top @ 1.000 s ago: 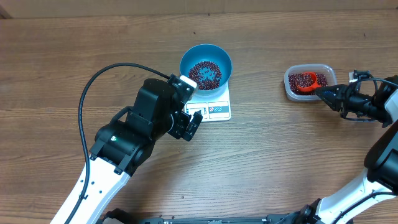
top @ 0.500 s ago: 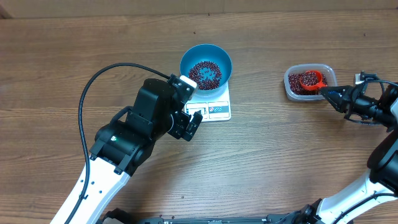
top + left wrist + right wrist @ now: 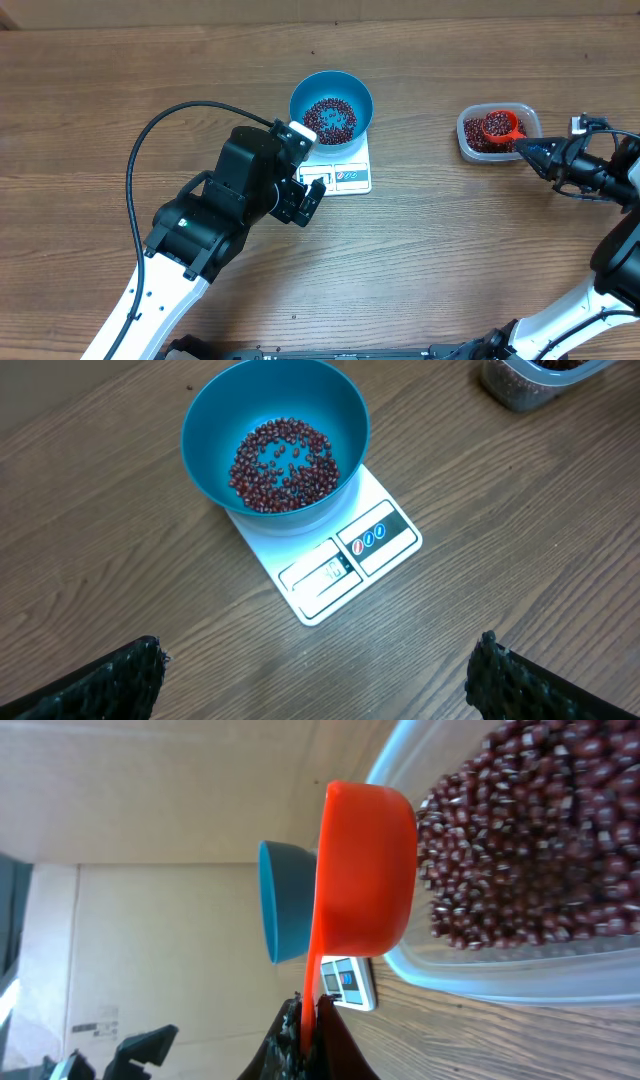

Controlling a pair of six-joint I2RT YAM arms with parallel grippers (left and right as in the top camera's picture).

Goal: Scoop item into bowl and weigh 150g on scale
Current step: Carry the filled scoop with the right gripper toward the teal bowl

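The blue bowl (image 3: 331, 105) (image 3: 275, 445) stands on the white scale (image 3: 345, 174) (image 3: 345, 560) at the table's middle, with a layer of dark red beans (image 3: 329, 118) (image 3: 283, 464) in its bottom. My left gripper (image 3: 310, 196) (image 3: 318, 675) hangs open just in front of the scale, with nothing between its fingers. At the right, my right gripper (image 3: 526, 150) (image 3: 312, 1020) is shut on the handle of an orange scoop (image 3: 499, 128) (image 3: 365, 870). The scoop holds beans over the clear tub (image 3: 497, 131) (image 3: 520, 965), which is full of beans (image 3: 530, 850).
The left arm's black body and cable (image 3: 150, 135) cover the table's front left. The right arm (image 3: 610, 180) reaches in from the right edge. Bare wooden table (image 3: 440, 230) lies between scale and tub.
The right gripper has drawn back slightly to the right, and the orange scoop has lifted out of the beans in the tub with a load in it. The left arm has not moved.
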